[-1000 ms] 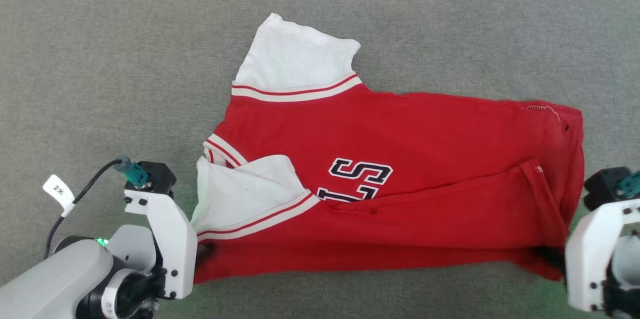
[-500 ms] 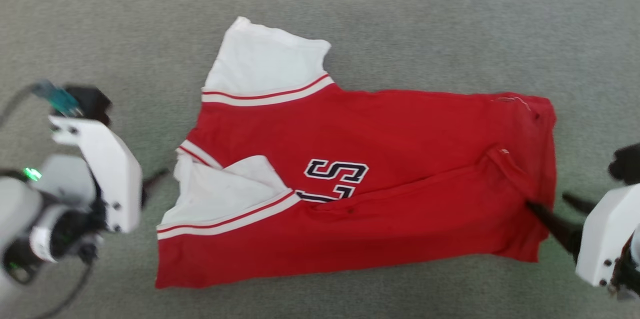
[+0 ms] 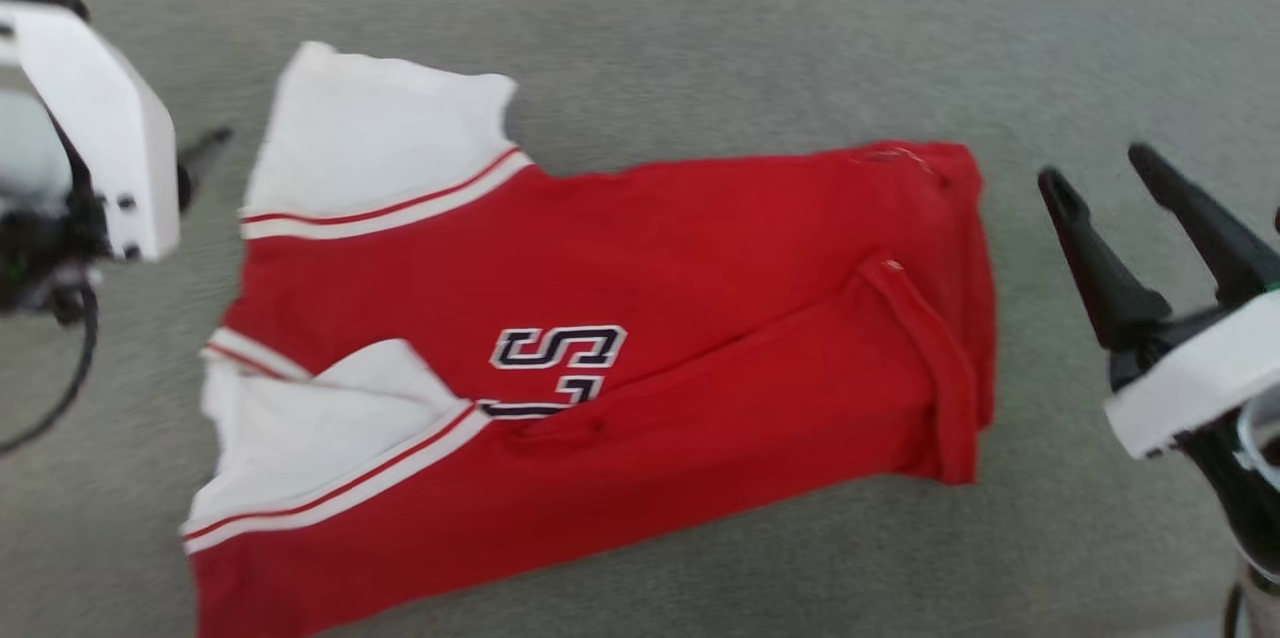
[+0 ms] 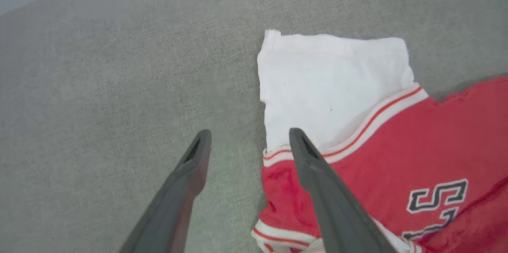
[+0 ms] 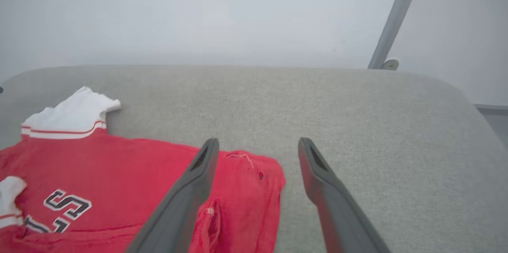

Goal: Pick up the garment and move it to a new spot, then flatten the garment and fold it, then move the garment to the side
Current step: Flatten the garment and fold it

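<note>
Garment point(image 3: 640, 248) lies partly folded on grey padded surface point(image 3: 760, 28), lower edge turned up over print. Left gripper point(image 4: 249, 133) spread wide, empty, beside white sleeve point(image 4: 329, 82). Right gripper point(image 3: 1095, 168) spread wide, empty, near hem end.

The tabletop point(image 3: 700, 28) is covered in plain grey woven cloth, and the right wrist view shows its far corner rounded. A red jersey point(image 3: 720, 248) lies on it, stretched left to right, its near side folded over part of the black-and-white lettering. One white sleeve point(image 3: 380, 133) lies flat, pointing away; the other sleeve point(image 3: 300, 418) is folded in over the red.
</note>
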`<state>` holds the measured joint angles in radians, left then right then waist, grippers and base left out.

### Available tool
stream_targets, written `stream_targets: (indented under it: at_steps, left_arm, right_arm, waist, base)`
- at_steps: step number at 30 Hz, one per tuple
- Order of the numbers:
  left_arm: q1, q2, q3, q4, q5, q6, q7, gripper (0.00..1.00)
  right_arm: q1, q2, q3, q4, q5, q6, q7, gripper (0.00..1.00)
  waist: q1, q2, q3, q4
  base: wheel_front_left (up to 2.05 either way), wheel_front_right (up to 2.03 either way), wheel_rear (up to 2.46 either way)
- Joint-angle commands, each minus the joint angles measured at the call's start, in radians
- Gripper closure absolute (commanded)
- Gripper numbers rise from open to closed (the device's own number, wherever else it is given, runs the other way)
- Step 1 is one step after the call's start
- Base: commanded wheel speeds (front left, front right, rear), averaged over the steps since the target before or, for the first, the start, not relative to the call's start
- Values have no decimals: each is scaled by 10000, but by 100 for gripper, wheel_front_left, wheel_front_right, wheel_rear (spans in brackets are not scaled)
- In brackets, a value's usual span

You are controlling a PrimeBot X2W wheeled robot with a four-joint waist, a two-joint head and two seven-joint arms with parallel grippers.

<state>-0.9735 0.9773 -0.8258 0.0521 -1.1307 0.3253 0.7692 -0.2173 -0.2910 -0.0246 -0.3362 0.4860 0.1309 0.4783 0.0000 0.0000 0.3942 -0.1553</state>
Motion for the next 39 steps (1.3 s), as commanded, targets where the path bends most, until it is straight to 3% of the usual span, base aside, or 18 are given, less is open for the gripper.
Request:
stream_targets:
  at_steps: [1,6,10,15,20,22,28,32,39]
  left_arm:
    - [-359,-125,-15,331,137,-200,82,0]
    - [-1246,-519,-89,1772,473,-787,239,0]
    - [-1715,-766,-215,2875,611,-1130,458,0]
    - [-2107,-1167,-348,3998,613,-1303,669,0]
    - [-2050,-1503,-637,4972,612,-1336,1086,0]
    - [-1876,-1644,-751,5288,408,-1370,1432,100]
    - [-2036,-2069,-721,5554,375,-1612,1204,100]
    - [-2407,-2487,-738,5761,566,-1868,880,100]
    - [-2874,-2975,-772,6078,665,-2191,554,100]
  right_arm:
    - [-218,18,219,137,-236,-2,-560,0]
    - [-788,384,827,717,-645,-2,-2277,0]
    - [-1089,585,1315,1266,-804,-3,-3051,0]
    - [-1278,553,1779,1801,-589,-2,-3297,0]
    - [-1489,324,2233,2275,-207,-2,-2782,0]
    - [-1669,266,2361,2458,44,-2,-2440,0]
    - [-2328,-12,2554,3228,491,-2,-1314,0]
    - [-3390,-490,2799,4155,565,-2,87,0]
    - [-5045,-621,3669,6032,939,-3,2445,0]
  waist:
    - [0,0,312,-456]
    - [0,0,647,-1033]
    - [0,0,861,-1364]
    - [0,0,1039,-1549]
    - [0,0,1133,-1614]
    - [0,0,1159,-1593]
    - [0,0,1262,-1383]
    - [0,0,1324,-1030]
    - [0,0,1431,-625]
  base:
    - [0,0,0]
    - [0,0,0]
    - [0,0,0]
    - [0,0,0]
    - [0,0,0]
    - [0,0,0]
    - [0,0,0]
    - [0,0,0]
    - [0,0,0]
